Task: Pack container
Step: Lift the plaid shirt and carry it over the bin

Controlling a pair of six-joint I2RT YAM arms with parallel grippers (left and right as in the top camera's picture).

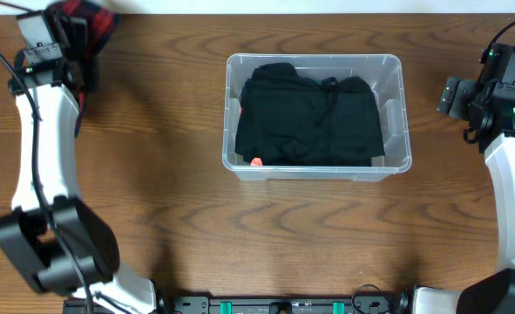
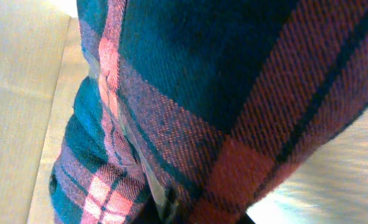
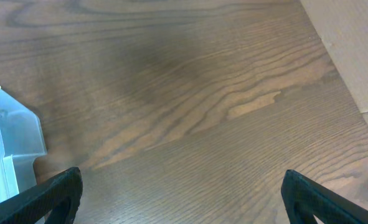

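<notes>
My container [image 1: 395,122] sits mid-surface [image 1: 152,174], filled by a folded black garment [image 1: 309,118], with a small orange thing [image 1: 256,161] at its near-left corner. My right tool [image 3: 182,193] hovers over bare wood just right of it, fingers spread wide and holding nothing. My left tool [image 1: 70,39] is at the far-left corner, buried in a red-and-teal plaid cloth [image 2: 233,93], which it is pinching.

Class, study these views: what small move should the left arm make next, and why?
Probably carry the red-and-blue plaid cloth over to the container: it fills the left wrist view, outside the clear rectangular plastic container, which already holds a black garment.
</notes>
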